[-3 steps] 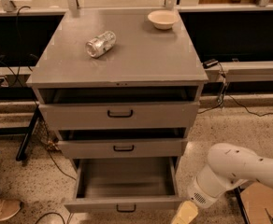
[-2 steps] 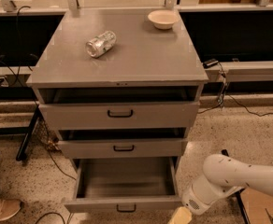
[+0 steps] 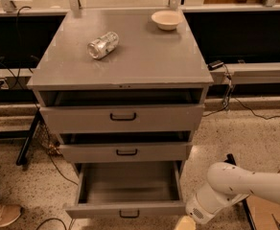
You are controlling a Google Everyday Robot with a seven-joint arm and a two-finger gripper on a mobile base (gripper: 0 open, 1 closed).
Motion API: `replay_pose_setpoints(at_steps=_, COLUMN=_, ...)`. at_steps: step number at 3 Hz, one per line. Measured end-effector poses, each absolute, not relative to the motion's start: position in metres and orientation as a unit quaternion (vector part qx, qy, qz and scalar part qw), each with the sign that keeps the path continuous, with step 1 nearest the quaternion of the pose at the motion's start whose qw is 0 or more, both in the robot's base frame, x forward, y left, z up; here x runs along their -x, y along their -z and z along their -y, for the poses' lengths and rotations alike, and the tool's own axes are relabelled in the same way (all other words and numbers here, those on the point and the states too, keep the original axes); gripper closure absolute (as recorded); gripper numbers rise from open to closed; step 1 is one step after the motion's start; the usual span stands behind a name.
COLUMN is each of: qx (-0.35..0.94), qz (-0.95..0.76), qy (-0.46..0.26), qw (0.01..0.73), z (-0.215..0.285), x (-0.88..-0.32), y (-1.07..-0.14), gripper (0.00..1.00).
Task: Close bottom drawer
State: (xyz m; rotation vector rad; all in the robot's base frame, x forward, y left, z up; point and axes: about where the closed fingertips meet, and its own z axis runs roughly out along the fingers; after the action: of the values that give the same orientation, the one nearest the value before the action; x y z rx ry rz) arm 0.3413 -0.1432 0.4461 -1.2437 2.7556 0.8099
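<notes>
A tan shoe sits on the speckled floor at the far left. Next is the grey cabinet, with a silver can lying on its side on top. Down low, the bottom drawer is pulled far out. A little bowl sits at the back right of the top. The gripper is just beside the drawer's front right corner, on a white arm. I cannot tell if it is clenched or loose.
</notes>
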Motion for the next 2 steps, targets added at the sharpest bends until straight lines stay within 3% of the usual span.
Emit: replay_pose_setpoints(at_steps=2, qx=0.383, qz=-0.886, qy=-0.261, qw=-0.015, z=0.148, x=-0.348, y=-0.387, gripper=0.00)
